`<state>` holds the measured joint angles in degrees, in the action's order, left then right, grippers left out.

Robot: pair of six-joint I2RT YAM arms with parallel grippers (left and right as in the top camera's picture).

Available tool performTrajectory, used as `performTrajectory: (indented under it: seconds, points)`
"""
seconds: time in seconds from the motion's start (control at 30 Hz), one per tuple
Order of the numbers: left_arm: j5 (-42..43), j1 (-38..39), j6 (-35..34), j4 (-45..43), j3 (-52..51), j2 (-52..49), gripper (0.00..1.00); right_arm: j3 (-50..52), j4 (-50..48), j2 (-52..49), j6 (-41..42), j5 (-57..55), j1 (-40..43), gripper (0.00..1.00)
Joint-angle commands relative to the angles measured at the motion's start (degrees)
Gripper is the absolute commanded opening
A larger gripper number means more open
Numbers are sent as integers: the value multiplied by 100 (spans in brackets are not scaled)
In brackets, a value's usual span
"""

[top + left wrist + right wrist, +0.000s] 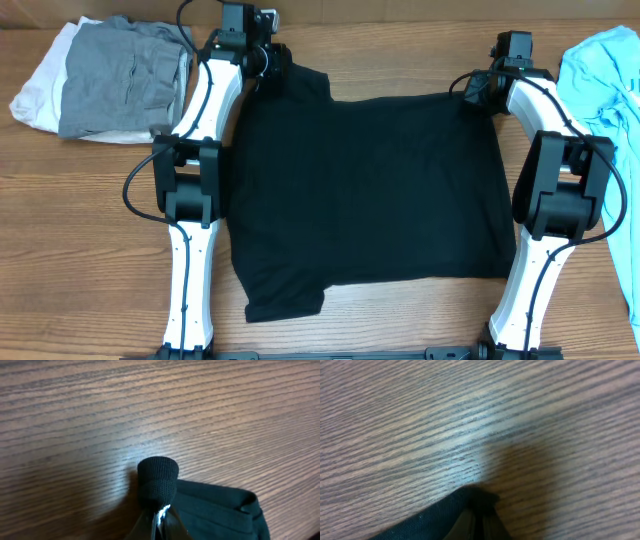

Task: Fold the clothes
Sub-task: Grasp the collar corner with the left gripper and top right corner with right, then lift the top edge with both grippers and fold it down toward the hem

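The black shirt (370, 190) lies flat in the middle of the tabletop (380, 50), its far corners pinched in my left pincer (262, 62) and right pincer (476, 88), so I judge the first fold is starting: next, lift both evenly and draw them nearward.

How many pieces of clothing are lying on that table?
4: a black shirt spread in the middle, a grey garment atop a white one far left, a light blue one at right. More may be hidden.
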<state>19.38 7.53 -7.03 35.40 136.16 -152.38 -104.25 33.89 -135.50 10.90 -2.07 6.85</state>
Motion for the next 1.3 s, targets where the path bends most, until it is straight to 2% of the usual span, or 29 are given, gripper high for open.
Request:
performTrajectory:
  seconds: [0.0, 0.2, 0.33, 0.47, 0.63, 0.8, 0.9, 1.13, 1.27]
  points:
    - [-168, 33, 197, 251, 175, 385, 4, -129, 177, -20, 348, -225, -4, 4]
    - [-205, 22, 282, 1237, 175, 826, 4, -229, 704, 330, 774, -238, 17, 4]
    - [-391, -17, 280, 1598, 177, 1012, 4, -234, 1005, 706, 1189, -214, 98, 4]
    - [-780, -94, 280, 2103, 175, 1185, 4, -234, 1285, 1117, 1211, -127, 175, 4]
    - [-774, -168, 278, 2465, 177, 1370, 4, -234, 1453, 1390, 1228, -127, 197, 4]
    - [-787, -190, 275, 2975, 177, 1539, 4, -234, 1613, 1432, 1558, -129, 221, 4]
    - [-780, -328, 271, 3613, 175, 1591, 4, -232, 1853, 1432, 1965, -127, 354, 4]
    - [-728, -627, -90, 4500, 175, 1591, 4, -234, 2524, 1432, 2715, -57, 590, 4]
    - [-710, -678, -83, 5016, 175, 1591, 4, -234, 2800, 1432, 2988, 308, 667, 4]
